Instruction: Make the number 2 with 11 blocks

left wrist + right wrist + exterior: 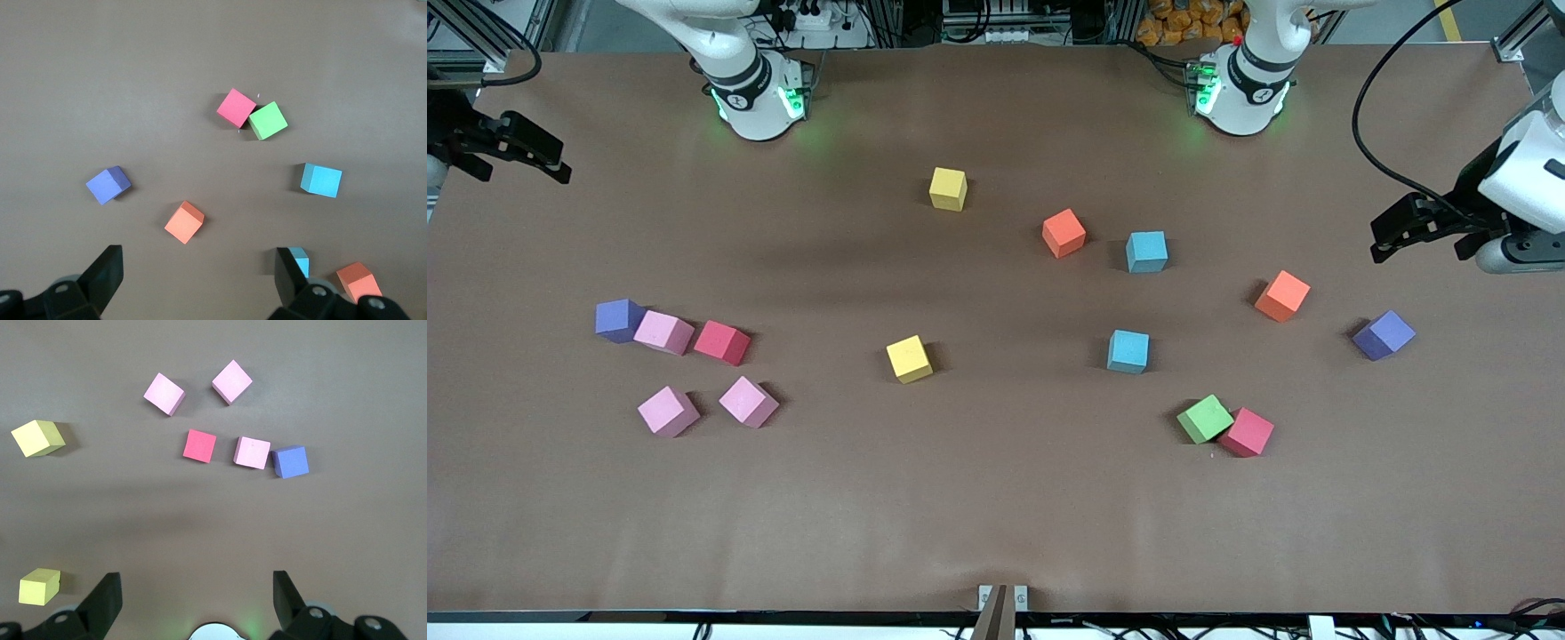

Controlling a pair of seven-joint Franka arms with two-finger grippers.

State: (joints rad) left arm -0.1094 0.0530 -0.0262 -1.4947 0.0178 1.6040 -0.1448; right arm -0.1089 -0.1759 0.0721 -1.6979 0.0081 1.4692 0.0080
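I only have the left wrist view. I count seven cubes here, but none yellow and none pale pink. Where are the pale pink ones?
Observer: Three pink blocks are grouped toward the right arm's end of the table, with a red block among them.
Operator: And the yellows?
Observer: One yellow block lies mid-table. The other yellow block is farther from the front camera, nearer the arms' bases.
Operator: Is the right arm in the way there?
Observer: No. The right gripper waits open and empty over the table edge at its own end. The left gripper does the same at its end.
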